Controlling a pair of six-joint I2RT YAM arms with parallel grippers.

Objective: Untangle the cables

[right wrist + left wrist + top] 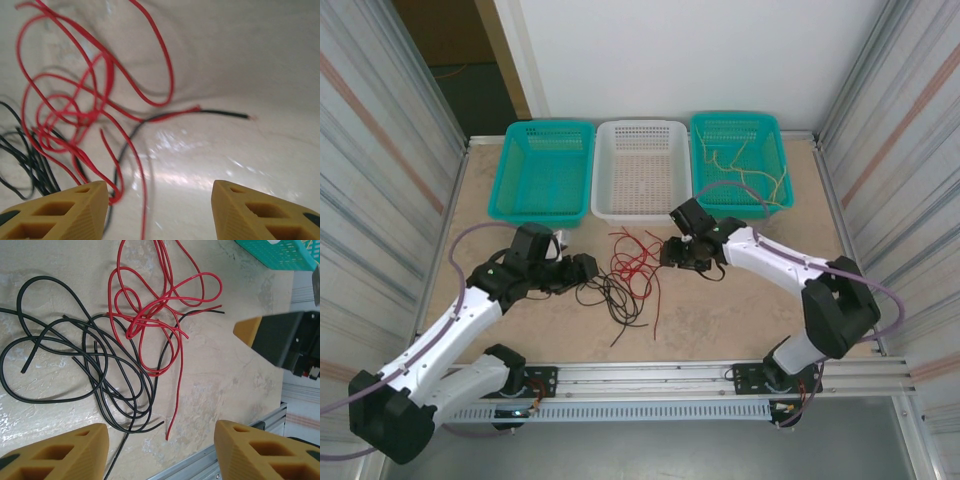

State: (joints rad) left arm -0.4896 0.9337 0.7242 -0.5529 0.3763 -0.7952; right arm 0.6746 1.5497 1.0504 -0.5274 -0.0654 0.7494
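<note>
Red cables lie in a loose tangle at the table's middle, overlapping black cables just to their near left. Yellow cables lie in the right teal basket. My left gripper hangs left of the tangle, open. In the left wrist view the black loops and red loops lie ahead of the left gripper, and a red end reaches between its jaws. My right gripper is open at the tangle's right. A red loop runs by its left finger.
Three baskets line the far edge: a teal basket, a white basket and a teal basket with the yellow wires. An aluminium rail runs along the near edge. Corrugated walls close both sides.
</note>
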